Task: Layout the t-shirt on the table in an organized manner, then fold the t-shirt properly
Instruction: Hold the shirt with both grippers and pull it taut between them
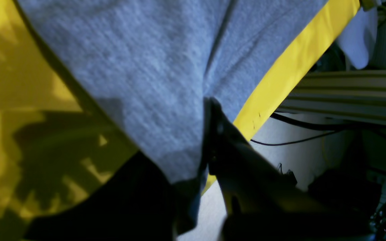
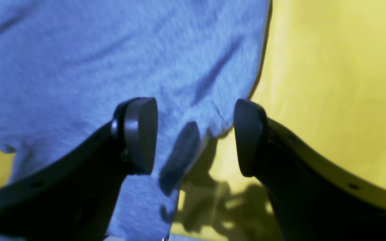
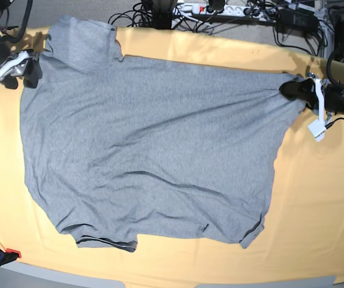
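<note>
Grey shirt (image 3: 148,150) lies spread on the table (image 3: 316,198) as our left gripper (image 3: 293,90) clamps its corner to tension it, right gripper (image 2: 193,134) gaping empty over the opposite edge.

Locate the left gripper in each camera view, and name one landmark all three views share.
Left wrist: left gripper at bottom centre, shut on the t-shirt edge.
Right wrist: not in it; only the open right gripper shows.
Base: left gripper at right edge, upper half, pinching the shirt's corner.
Shared landmark: the grey t-shirt's edge against the yellow table cloth.
</note>
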Motion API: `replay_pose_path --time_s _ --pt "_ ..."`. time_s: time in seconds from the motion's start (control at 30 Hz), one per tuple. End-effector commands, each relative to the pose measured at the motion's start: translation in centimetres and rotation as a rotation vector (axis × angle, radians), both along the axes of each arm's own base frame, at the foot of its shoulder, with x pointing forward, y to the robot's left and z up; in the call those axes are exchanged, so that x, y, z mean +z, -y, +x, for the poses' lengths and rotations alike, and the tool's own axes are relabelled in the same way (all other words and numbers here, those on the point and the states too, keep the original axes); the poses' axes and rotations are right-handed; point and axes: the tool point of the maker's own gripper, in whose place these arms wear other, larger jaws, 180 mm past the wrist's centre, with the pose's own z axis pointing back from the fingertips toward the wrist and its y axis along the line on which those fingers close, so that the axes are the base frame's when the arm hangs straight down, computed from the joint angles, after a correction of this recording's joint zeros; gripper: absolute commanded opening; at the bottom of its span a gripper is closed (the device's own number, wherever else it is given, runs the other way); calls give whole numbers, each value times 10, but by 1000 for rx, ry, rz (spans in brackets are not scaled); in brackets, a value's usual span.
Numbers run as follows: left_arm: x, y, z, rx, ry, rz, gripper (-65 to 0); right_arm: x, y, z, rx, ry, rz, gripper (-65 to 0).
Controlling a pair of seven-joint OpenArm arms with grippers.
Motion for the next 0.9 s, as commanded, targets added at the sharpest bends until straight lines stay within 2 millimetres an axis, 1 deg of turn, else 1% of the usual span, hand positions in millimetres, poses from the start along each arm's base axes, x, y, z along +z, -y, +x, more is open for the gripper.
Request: replay_pose_path --time_s 0.0,0.1,0.13,0.2,0.27,0.33,0.43,0.5,0.57,0.63,0.67,0.7,0.8,0.83,0.87 --pt "12 -6 7 -5 33 14 -650 7 3 5 -12 33 -15 -277" --pt "11 -8 7 -6 32 25 -650 -5 10 6 -73 12 -9 -277" --pt "11 -8 7 -7 31 28 -650 -11 16 5 -105 4 -3 -277" --pt "11 -8 7 -7 31 28 -650 -27 29 1 -179 -25 13 -277" --pt "11 -8 7 -7 31 28 -650 -43 31 -2 -215 -53 71 -277" --pt "11 -8 7 -7 31 28 -650 -54 27 -2 -222 -63 144 -277" --pt "11 -8 7 -6 31 27 -650 -62 12 2 -195 -49 273 -277" --pt "11 -8 7 -6 31 28 -650 -59 -4 3 -139 -31 363 -277" --pt "11 -8 7 -6 31 27 -650 -56 -17 1 -71 -28 407 -277" --pt "11 -8 7 -6 32 27 -650 -54 -23 -1 -22 -33 414 -281" --pt "11 -8 7 -6 32 27 -650 -54 -23 -1 -11 -33 408 -311" --pt "11 -8 7 -6 32 27 -650 -53 -22 -1 -1 -31 400 -366" --pt "13 -7 8 -5 36 16 -650 -48 -14 0 19 -28 365 -586" --pt "14 -7 9 -5 39 16 -650 -46 -10 -1 23 -27 348 -636" --pt "14 -7 10 -5 42 16 -650 -43 -5 -2 22 -25 331 -650"
